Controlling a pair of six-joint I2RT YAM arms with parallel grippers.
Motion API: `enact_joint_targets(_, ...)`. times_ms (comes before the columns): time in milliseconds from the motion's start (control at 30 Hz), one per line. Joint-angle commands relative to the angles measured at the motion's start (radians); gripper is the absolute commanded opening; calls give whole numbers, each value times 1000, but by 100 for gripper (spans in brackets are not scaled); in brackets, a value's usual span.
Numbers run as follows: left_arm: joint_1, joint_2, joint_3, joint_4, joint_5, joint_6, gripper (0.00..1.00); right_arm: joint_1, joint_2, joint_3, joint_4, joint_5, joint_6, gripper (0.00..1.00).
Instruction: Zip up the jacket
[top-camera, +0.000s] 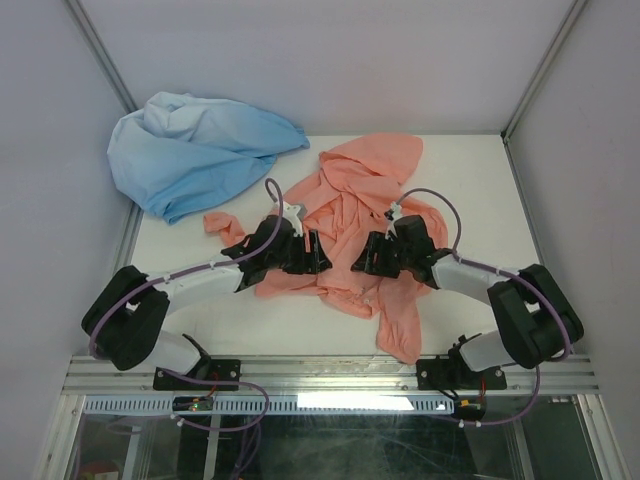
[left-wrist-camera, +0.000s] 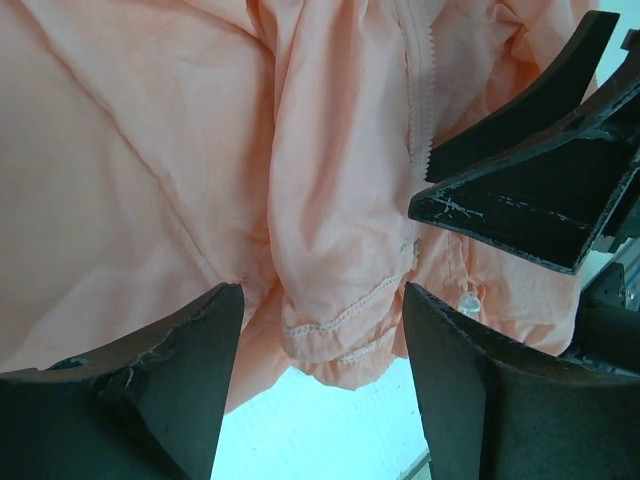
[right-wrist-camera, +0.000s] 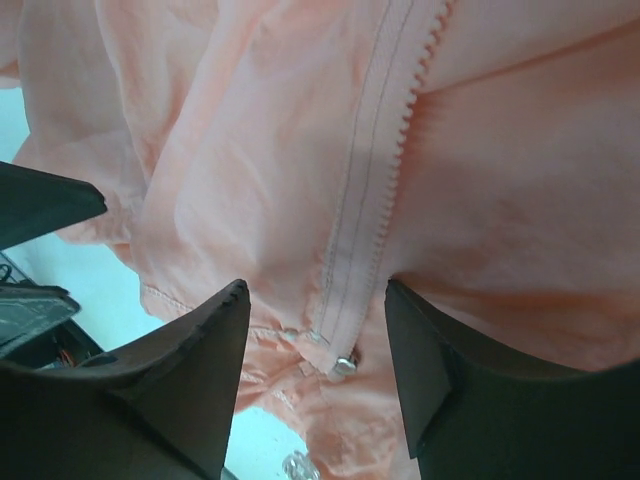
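I see the salmon-pink jacket (top-camera: 350, 190) crumpled and unzipped, zipper teeth (right-wrist-camera: 415, 85) exposed, one sleeve (top-camera: 400, 320) trailing toward me.

**Count of items by kind**

Garments, two: one salmon-pink jacket (top-camera: 350, 200) at centre and one light blue garment (top-camera: 195, 150) at far left. Both lie on the one white surface (top-camera: 470, 180).

Arms, two: a left arm (top-camera: 190, 285) and a right arm (top-camera: 480, 275). Each carries one purple cable loop (top-camera: 430, 190), two loops in all.

End effectors, two: the left end effector (top-camera: 322, 255) and the right end effector (top-camera: 360, 260). Each has two dark fingers (right-wrist-camera: 170, 390), four in total.

Zip parts: one row of zip teeth (right-wrist-camera: 415, 90) in the right wrist view and one in the left wrist view. One small metal zip end (right-wrist-camera: 343, 366) sits at the hem.
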Motion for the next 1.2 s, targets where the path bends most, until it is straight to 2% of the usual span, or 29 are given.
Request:
enact_joint_targets(0,9,65,4,91,14,-6,65,8,50,17,189,-60,50,55)
enact_joint_targets(100,8,92,0,109,27,-16,64,10,57,22,223,-112,63,45)
enact_joint_targets(233,9,78,-15,120,15,-19,64,10,-9,28,222,-125,65,31)
enact_joint_targets(333,9,72,-17,125,14,-19,64,11,-40,41,218,-131,68,24)
enact_joint_targets(533,9,83,-17,140,34,-28,62,14,-17,66,238,-161,80,21)
enact_joint_targets(867,9,70,-40,189,70,-59,60,38,135,68,331,-168,112,26)
enact_joint_targets(900,8,67,-42,191,75,-62,60,38,146,73,335,-171,112,22)
enact_joint_targets(967,9,45,-47,189,65,-61,60,38,154,83,333,-163,106,7)
enact_joint_targets(1000,10,27,-51,183,52,-59,61,36,147,92,312,-146,93,0)
enact_joint_targets(1067,27,-42,-58,152,25,-46,63,24,118,128,189,-146,93,0)
enact_joint_targets(1167,79,-139,-70,71,-17,-34,65,-9,17,181,9,-30,-29,0)
